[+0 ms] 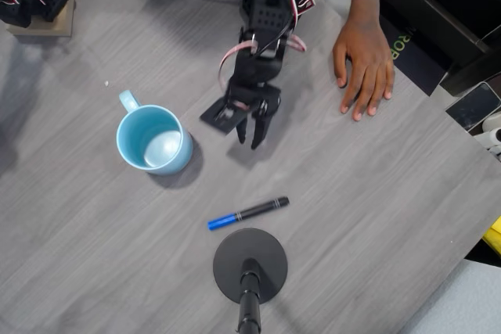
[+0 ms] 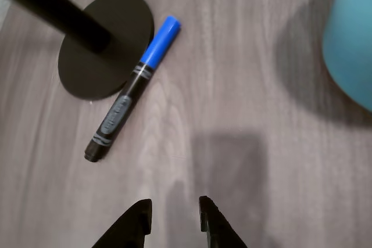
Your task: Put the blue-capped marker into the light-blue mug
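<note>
The blue-capped marker (image 1: pixel 248 213) lies flat on the grey table, blue cap to the left in the overhead view; the wrist view shows the marker (image 2: pixel 132 88) beside a black disc. The light-blue mug (image 1: pixel 154 138) stands upright left of centre, handle at its upper left; the mug's wall (image 2: pixel 351 45) fills the wrist view's right edge. My gripper (image 1: pixel 250 137) hovers above the marker and right of the mug, fingers pointing down the picture. The gripper (image 2: pixel 174 216) stands open by a narrow gap with nothing between its fingers.
A black round stand base (image 1: pixel 250 266) with an upright pole sits just below the marker. A person's hand (image 1: pixel 362 64) rests flat on the table at the upper right. A wooden block (image 1: pixel 47 17) with hardware stands at the top left corner.
</note>
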